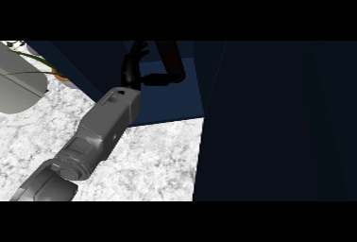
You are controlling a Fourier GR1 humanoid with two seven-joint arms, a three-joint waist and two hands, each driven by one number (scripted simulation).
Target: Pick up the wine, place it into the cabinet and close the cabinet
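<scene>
My left hand (134, 64) reaches up from the lower left into the dark blue cabinet (167, 101). Its fingers (141, 47) point upward, nearly straight and slightly spread. The wine bottle (171, 59), a dark brownish shape, stands just right of the hand inside the cabinet. The thumb (155, 79) stretches toward the bottle's lower end and seems to touch it. The grey forearm (105, 125) crosses the marble counter (153, 160). My right hand shows nowhere.
A large dark blue panel (279, 123), likely the open cabinet door, fills the right half and hides what lies behind it. At the top left stand a grey-white vessel (21, 80) and green plant leaves (35, 59).
</scene>
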